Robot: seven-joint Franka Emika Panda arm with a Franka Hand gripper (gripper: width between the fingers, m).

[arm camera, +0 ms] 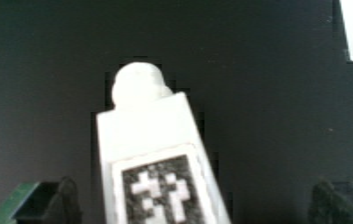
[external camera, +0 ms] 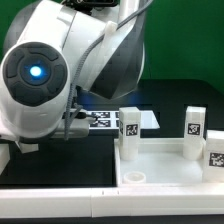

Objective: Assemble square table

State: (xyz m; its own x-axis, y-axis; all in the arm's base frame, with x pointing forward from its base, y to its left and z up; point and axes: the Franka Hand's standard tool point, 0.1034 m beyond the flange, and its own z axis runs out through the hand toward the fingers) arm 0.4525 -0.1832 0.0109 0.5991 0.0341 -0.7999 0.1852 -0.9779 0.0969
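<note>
Black table (external camera: pixel 60 160): four tagged legs (external camera: pixel 130 128), one marker board (external camera: pixel 105 121).

Bright overhead light washes my white shell (external camera: pixel 60 70) with glare. My wrist view is dim, soft and blurred throughout.

Glossy white plastic leg (arm camera: pixel 152 140); matt black table (arm camera: pixel 48 60); paper-like tag (arm camera: pixel 160 184).

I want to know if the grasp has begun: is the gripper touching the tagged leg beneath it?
Apart. In the wrist view the gripper stands open, dark table showing between each fingertip and the leg.
</note>
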